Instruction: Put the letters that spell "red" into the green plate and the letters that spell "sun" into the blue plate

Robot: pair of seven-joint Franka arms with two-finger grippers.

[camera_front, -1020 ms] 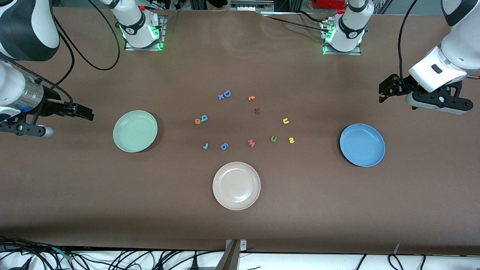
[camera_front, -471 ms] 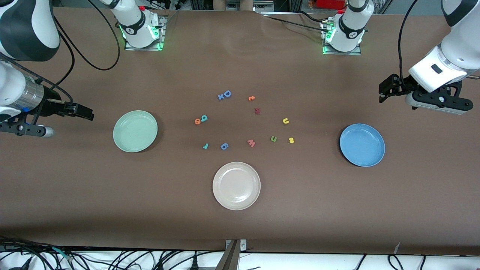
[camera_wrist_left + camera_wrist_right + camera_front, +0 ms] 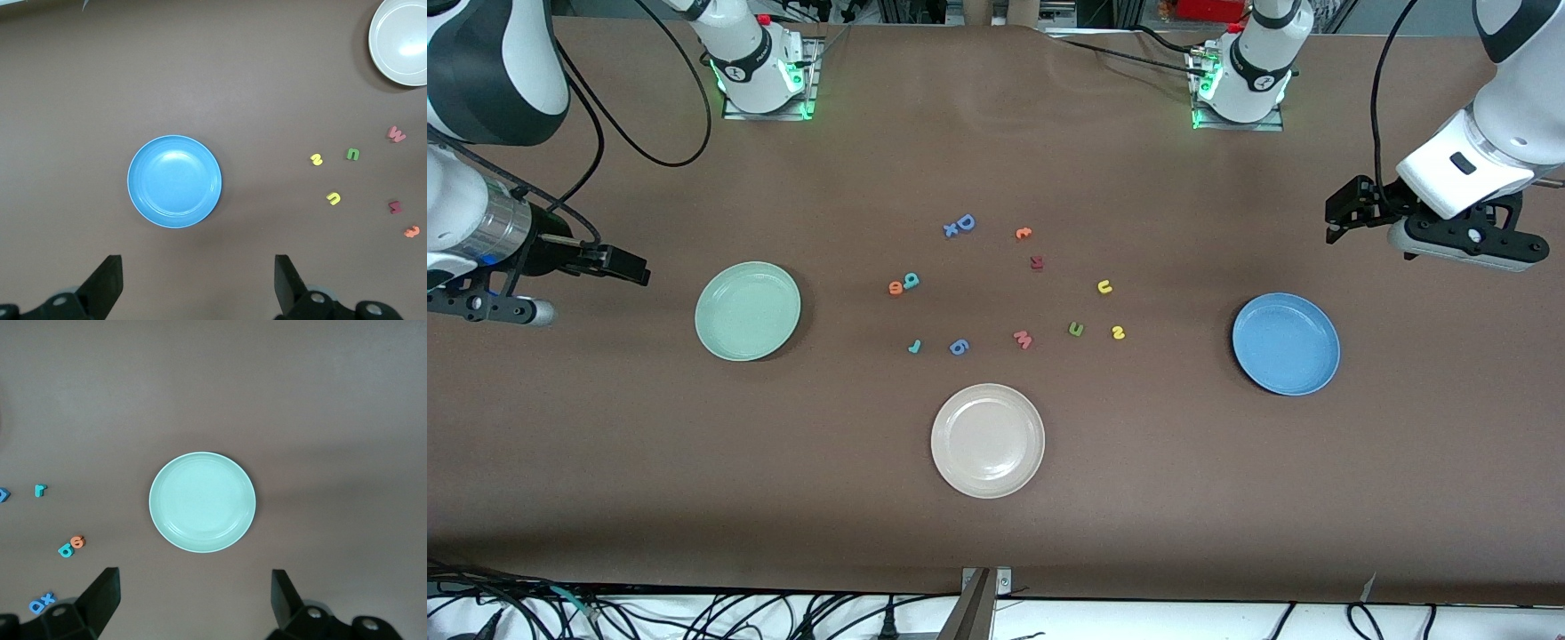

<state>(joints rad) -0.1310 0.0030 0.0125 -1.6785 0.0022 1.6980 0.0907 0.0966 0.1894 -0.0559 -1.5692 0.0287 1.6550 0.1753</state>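
Observation:
The green plate (image 3: 748, 311) and the blue plate (image 3: 1286, 344) both hold nothing. Between them on the table lie the teal r (image 3: 914, 346), the orange e (image 3: 895, 287) touching the teal d (image 3: 911, 281), the yellow u (image 3: 1104, 286), the olive n (image 3: 1076, 329) and the yellow s (image 3: 1118, 332). My left gripper (image 3: 1343, 213) hangs open over bare table by the blue plate (image 3: 174, 181), at the left arm's end. My right gripper (image 3: 618, 264) hangs open over bare table by the green plate (image 3: 202, 501), at the right arm's end. Both arms wait.
A cream-white plate (image 3: 988, 440) sits nearer the front camera than the letters. Other letters lie among them: a blue D (image 3: 963, 223) with an x, an orange one (image 3: 1024, 233), a dark red one (image 3: 1037, 262), a pink M (image 3: 1023, 339), a blue 6 (image 3: 959, 347).

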